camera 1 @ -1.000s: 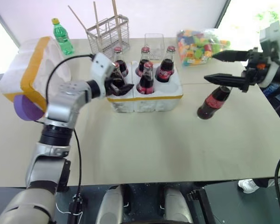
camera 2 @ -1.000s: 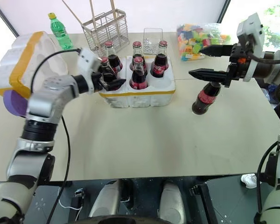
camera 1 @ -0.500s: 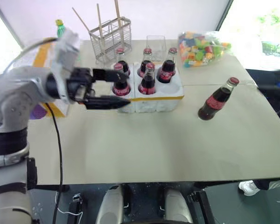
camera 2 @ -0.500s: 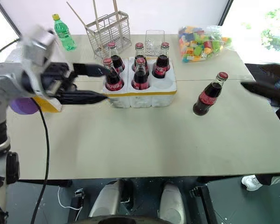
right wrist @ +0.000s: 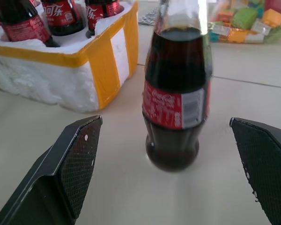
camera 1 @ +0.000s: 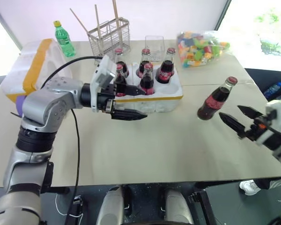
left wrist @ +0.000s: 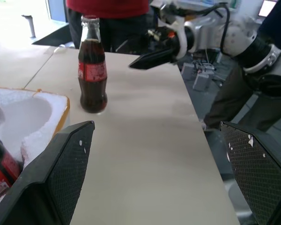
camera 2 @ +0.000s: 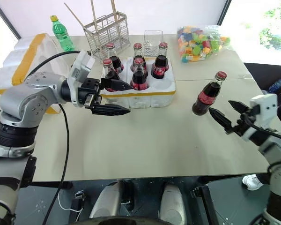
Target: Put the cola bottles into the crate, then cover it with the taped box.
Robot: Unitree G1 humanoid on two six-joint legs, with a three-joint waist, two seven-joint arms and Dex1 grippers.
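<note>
Tabletop holds one loose cola bottle (camera 1: 217, 99) centre-right; your right gripper (camera 1: 243, 119), jaws apart, could topple it.

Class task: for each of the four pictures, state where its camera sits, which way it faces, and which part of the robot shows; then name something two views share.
Left eye view: on the head, looking down over the table; both arms show.
Right eye view: beside it, same scene: crate, taped box.
Left wrist view: on the left wrist, facing the loose cola bottle and the right gripper.
Right wrist view: on the right wrist, facing that bottle and the crate; its own open gripper shows.
Shared: both wrist views show the loose cola bottle.
</note>
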